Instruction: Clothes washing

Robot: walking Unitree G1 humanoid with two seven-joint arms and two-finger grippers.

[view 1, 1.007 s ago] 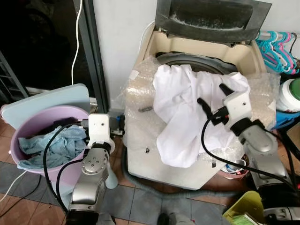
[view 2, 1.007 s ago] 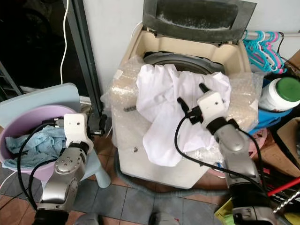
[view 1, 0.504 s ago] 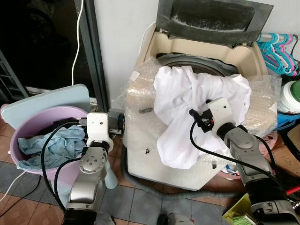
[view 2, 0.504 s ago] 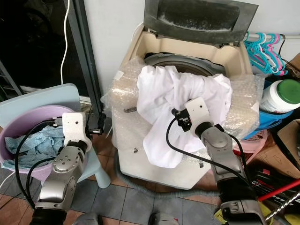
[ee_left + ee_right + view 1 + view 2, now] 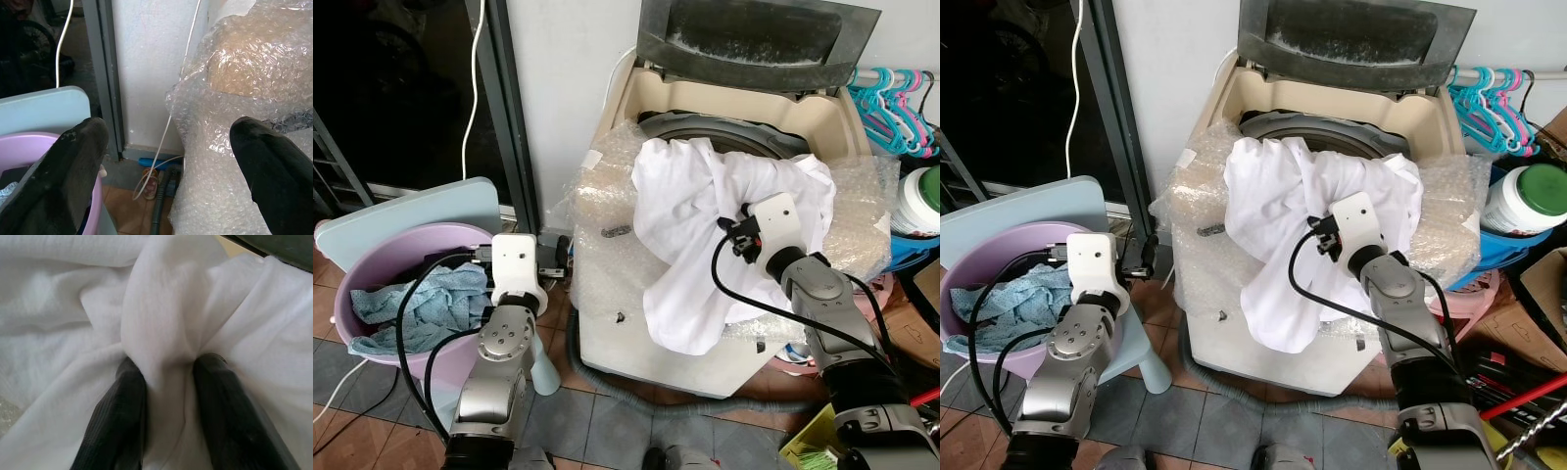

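Observation:
A white garment [image 5: 705,215] lies draped over the front rim of the top-loading washing machine [image 5: 636,108], whose lid [image 5: 759,29] stands open. My right gripper [image 5: 168,382] is shut on a raised fold of this garment [image 5: 161,308], with one black finger [image 5: 122,406] on each side of the fold. It sits at the garment's middle right [image 5: 742,223]. My left gripper [image 5: 166,147] is open and holds nothing. It hovers between the pink basin [image 5: 372,257] and the bubble-wrapped machine front [image 5: 607,284]. A light blue cloth [image 5: 426,304] lies in the basin.
The basin rests on a pale blue stool [image 5: 421,206] beside a dark doorway. A white cable [image 5: 473,88] hangs down the door frame. Teal and pink hangers [image 5: 891,98] and a green-lidded jar [image 5: 922,191] stand right of the machine. A grey hose [image 5: 636,397] runs along the tiled floor.
My right gripper came down from above the garment and shut on a fold of it. The left arm has hardly moved.

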